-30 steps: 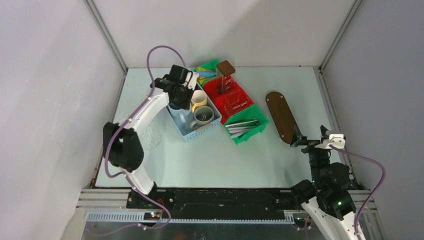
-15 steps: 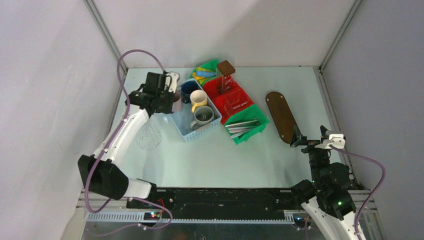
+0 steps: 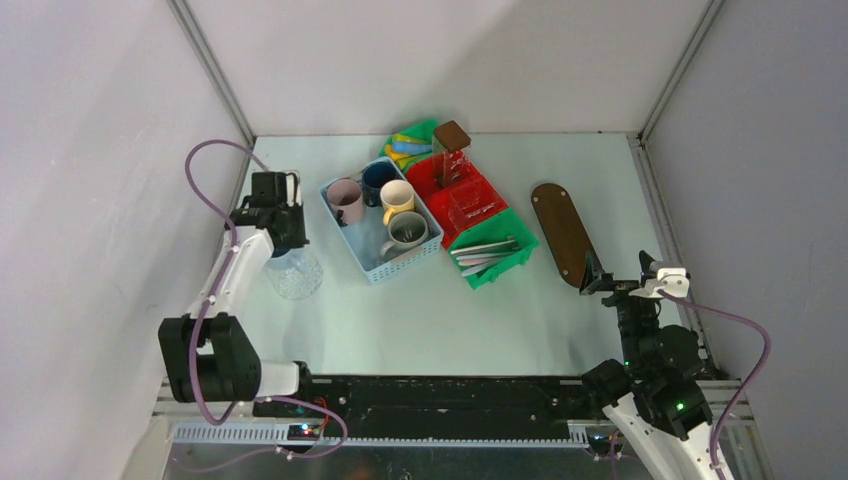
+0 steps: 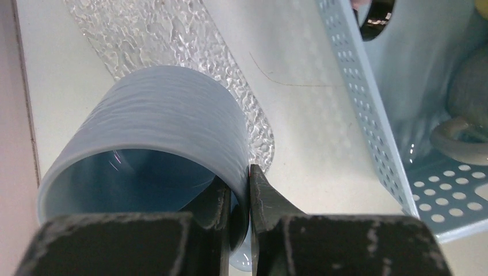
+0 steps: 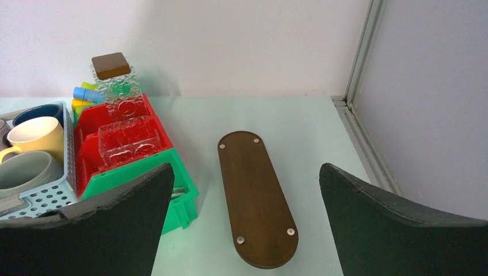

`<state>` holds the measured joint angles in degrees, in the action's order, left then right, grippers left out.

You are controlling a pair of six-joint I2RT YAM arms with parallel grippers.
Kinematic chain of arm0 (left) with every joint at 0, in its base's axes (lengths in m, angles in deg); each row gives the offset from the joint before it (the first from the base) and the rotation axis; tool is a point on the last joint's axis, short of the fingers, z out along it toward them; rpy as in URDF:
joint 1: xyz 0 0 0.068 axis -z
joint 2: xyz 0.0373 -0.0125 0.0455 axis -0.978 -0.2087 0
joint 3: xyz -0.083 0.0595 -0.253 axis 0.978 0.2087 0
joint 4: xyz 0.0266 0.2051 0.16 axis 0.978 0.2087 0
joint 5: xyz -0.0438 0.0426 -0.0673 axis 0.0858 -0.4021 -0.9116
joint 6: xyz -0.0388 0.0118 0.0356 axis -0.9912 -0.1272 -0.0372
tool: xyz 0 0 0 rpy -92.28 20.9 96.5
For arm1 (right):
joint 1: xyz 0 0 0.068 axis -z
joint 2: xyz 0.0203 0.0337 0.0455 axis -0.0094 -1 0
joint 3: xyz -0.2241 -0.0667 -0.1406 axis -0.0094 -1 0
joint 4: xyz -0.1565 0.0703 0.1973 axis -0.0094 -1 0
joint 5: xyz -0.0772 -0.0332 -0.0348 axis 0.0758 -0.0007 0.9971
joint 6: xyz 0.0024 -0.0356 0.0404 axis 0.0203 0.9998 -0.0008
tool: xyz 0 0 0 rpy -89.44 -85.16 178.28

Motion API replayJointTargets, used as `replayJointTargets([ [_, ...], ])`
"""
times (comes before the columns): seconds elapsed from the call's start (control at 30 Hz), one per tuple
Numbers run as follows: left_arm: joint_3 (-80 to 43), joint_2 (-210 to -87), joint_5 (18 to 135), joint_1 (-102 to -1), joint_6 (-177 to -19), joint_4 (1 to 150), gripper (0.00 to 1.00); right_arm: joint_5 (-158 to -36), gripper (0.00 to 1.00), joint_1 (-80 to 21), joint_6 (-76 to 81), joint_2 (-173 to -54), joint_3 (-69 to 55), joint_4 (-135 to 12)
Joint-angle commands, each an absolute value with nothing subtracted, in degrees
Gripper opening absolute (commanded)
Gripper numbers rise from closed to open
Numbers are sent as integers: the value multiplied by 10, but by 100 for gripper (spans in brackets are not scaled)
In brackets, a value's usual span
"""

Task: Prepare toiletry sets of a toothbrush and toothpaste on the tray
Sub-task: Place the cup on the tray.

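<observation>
My left gripper (image 4: 240, 185) is shut on the wall of a pale blue mug (image 4: 155, 121), one finger inside the rim and one outside. The mug is tipped on its side above a clear textured glass dish (image 4: 167, 34). From above, the left gripper (image 3: 275, 215) hangs left of the basket; the mug is partly hidden under it there. The brown oval tray (image 3: 562, 232) lies bare at the right. My right gripper (image 5: 246, 168) stands open just short of the tray's (image 5: 256, 201) near end. Pale toothbrushes (image 3: 485, 250) lie in a green bin, and coloured tubes (image 3: 408, 145) lie behind it.
A light blue perforated basket (image 3: 372, 262) holds a pink mug (image 3: 345, 198), a dark blue mug (image 3: 378, 180), a cream mug (image 3: 397, 197) and a grey mug (image 3: 408, 232). A red bin (image 3: 460, 190) holds clear glass pieces. The glass dish (image 3: 295, 272) lies near the left wall.
My left arm swung left from over the basket, carrying the pale blue mug out, and now hangs above the clear glass dish. The right arm has not moved.
</observation>
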<state>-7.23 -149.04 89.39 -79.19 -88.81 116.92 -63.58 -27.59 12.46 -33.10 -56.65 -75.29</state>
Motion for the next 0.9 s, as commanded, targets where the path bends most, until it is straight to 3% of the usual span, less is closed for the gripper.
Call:
replayJointTargets([
  [0.0,-77,-1501,907,-815,-886,1082,0,-628,100,-280,126,-265,-563,-737],
  [0.37,-26,-1582,862,-833,-838,1040,6,-626,100,-282,125,-265,-564,-737],
  [0.57,-14,-1613,831,-839,-805,1036,14,-626,100,-285,127,-265,-565,-736],
  [0.87,-43,-1566,837,-840,-854,1064,68,-627,100,-293,125,-265,-565,-734],
])
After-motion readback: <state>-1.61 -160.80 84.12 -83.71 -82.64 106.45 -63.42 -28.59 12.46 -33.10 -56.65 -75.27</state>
